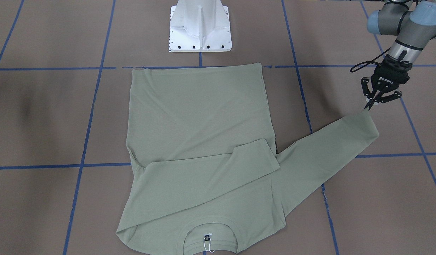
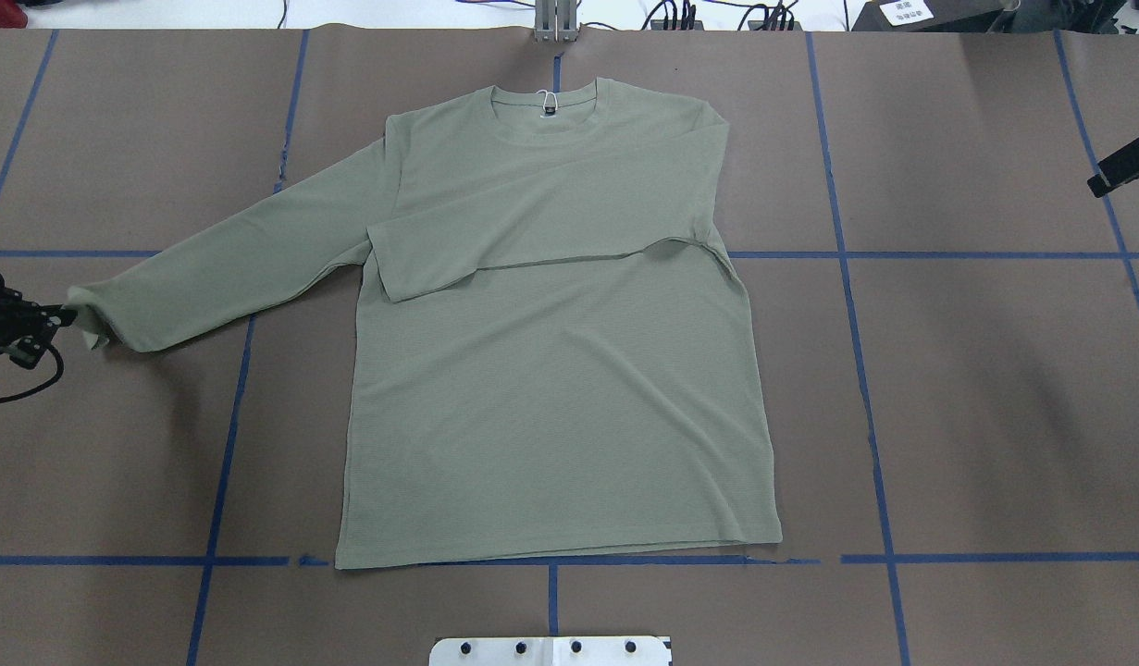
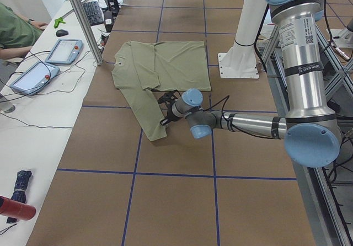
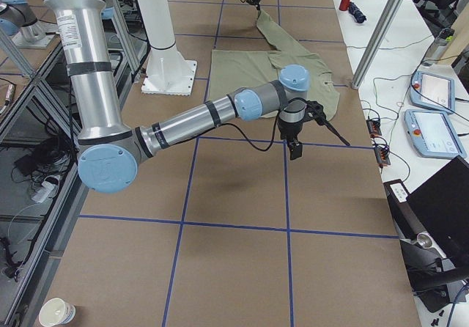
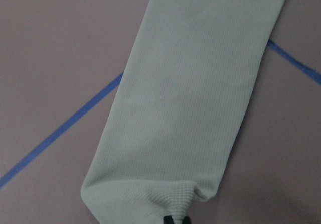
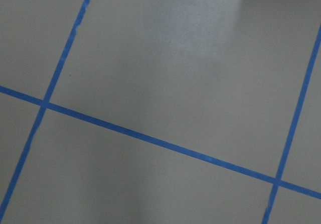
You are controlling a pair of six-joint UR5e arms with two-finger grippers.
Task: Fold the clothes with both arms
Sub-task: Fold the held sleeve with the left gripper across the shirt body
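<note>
Shirt (image 2: 550, 388), pale sage-green and long-sleeved, lies flat in the middle of the brown table (image 2: 976, 416). Its collar (image 2: 546, 97) points to the far edge and its hem toward the robot's base. We read the overhead view from left to right.

At the far left, the left gripper (image 2: 68, 317) has its fingers drawn narrow. They pinch the very edge of the cuff (image 2: 92, 319) of the outstretched sleeve (image 2: 227, 268), which runs diagonally out from the body of the garment.

Next comes the other sleeve (image 2: 532, 236), already folded across the chest, with its end near the opposite armpit.

At the far right edge, well apart from the cloth, only a black part of the right gripper (image 2: 1124, 165) shows. We cannot tell whether it is wide or narrow.

We judge that the step in hand is bringing the outstretched sleeve over the chest. The grip takes only a sliver of knit, so the cuff could slip free as it rises. Nothing pins the body, so a sideways pull could drag the whole shirt and disturb the folded sleeve. A loose sleeve could also land twisted or bunched.
</note>
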